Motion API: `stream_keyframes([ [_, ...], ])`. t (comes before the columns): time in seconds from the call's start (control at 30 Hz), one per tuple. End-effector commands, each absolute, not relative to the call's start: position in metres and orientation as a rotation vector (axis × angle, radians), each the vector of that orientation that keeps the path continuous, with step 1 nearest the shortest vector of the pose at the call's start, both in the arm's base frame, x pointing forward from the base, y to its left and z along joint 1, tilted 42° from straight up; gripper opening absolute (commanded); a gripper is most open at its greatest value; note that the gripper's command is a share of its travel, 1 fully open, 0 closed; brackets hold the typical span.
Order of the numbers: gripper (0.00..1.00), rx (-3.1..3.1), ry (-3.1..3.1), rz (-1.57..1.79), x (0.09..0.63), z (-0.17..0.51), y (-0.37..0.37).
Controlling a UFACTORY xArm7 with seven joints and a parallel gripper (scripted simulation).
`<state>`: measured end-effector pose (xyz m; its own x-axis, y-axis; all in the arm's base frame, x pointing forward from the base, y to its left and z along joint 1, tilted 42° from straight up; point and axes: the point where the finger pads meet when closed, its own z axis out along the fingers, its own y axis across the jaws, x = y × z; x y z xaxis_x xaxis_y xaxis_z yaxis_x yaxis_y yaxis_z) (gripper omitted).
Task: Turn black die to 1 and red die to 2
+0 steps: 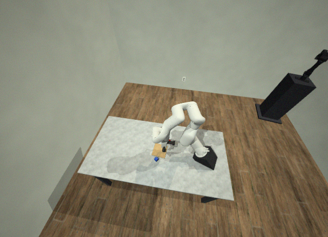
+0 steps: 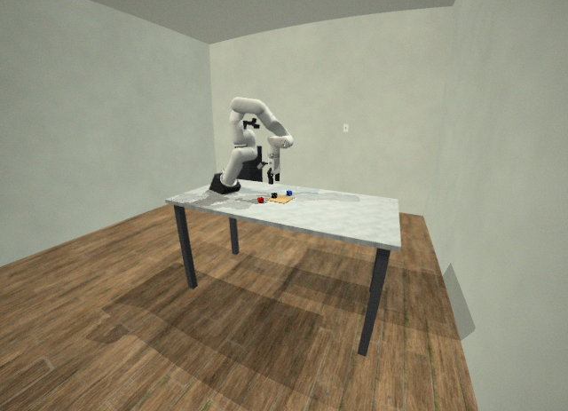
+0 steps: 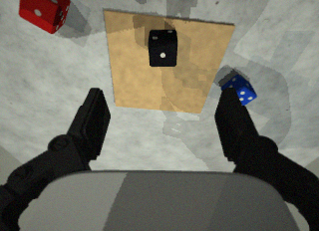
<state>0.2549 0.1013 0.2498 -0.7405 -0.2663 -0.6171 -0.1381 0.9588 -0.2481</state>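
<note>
Wrist view shows the gripper with its two black fingers spread wide apart, nothing held between them. Ahead of them the black die with white pips rests on the thin, tan, four-sided mat, inside its edges; its broad face, which appears to be the top, carries a single pip, and a narrower strip beside it shows two. In the exterior view the fingers hang above the die, apart from it. Off the mat, on the grey-white mottled table, sits the red die with white pips, cut by the wrist frame's edge, its top number unclear. Just beside the mat's opposite side lies the blue die with white pips, partly behind a finger in the wrist view.
</note>
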Motion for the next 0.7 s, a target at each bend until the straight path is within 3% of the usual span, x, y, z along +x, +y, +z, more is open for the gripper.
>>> stream_keyframes([
  [0.0,1.0,-0.284,2.41,-0.242,0.255,0.251,0.102],
  [0.67,1.0,-0.806,2.307,-0.466,0.249,0.262,0.036],
])
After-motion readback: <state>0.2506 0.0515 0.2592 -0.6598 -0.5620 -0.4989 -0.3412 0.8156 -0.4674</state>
